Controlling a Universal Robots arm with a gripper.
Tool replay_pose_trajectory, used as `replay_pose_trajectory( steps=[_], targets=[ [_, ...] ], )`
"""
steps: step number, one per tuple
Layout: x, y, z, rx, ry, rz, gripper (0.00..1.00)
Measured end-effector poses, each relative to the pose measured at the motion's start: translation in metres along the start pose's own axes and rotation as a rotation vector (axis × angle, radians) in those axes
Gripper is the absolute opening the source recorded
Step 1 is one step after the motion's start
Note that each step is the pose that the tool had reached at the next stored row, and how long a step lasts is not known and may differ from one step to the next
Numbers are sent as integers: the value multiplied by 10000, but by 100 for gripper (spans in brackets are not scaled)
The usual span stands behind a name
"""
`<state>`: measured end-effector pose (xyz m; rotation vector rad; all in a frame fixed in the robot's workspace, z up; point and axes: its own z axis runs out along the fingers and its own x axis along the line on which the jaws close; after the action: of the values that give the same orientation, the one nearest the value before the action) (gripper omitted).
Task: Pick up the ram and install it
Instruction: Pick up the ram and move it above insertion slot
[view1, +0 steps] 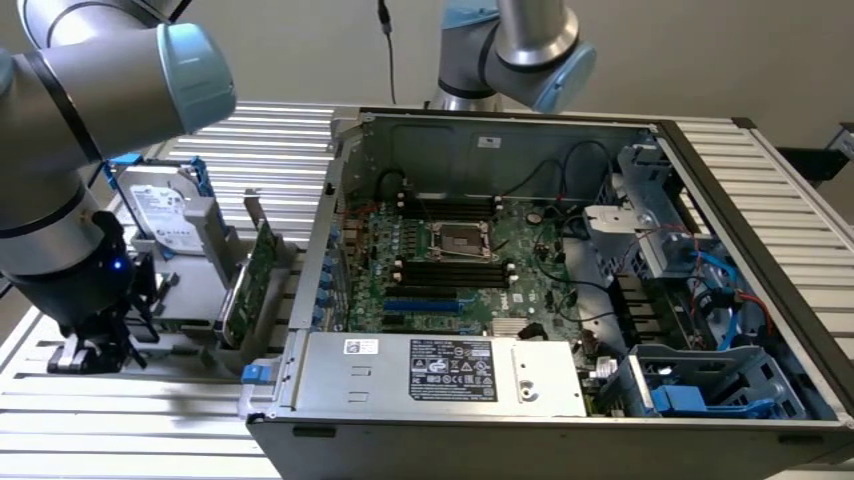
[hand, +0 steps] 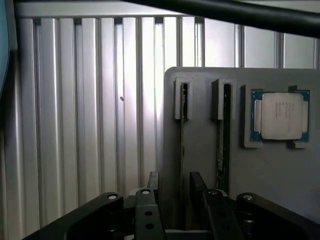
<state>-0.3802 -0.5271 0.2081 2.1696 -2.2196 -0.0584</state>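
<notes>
Two slots mark the end of the grey holder (hand: 200, 145). In one of them the ram (hand: 223, 140) stands on its long edge, seen from above as a thin, dark, straight strip with a pale label patch partway along. The neighbouring slot shows just a hairline edge, and I cannot tell whether that is a second stick. The end effector (hand: 175, 182) hangs over the holder with its black fingers (hand: 152, 182) partly open, gripping nothing. They straddle the hairline slot, so the dark ram lies just outside the finger on the processor's side, near it and parallel, not between the pair. A square silver processor (hand: 280, 116) sits in its own recess beyond the ram. Across the exterior view from its left, the arm (view1: 67, 120) bends down to the holder on the slatted tabletop (view1: 134, 440). Next come an upright hard drive (view1: 167, 215), a green expansion card (view1: 254, 285), and the open computer case (view1: 481, 135) with its motherboard (view1: 534, 280) exposed
</notes>
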Motion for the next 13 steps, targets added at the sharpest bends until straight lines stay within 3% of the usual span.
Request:
replay_pose_trajectory(
  steps=[5,11,13],
  targets=[
    [-16,43,86,24,-29,-2,38],
    [-19,42,126,24,-338,8,38],
    [-19,42,130,24,-342,54,38]
  ],
)
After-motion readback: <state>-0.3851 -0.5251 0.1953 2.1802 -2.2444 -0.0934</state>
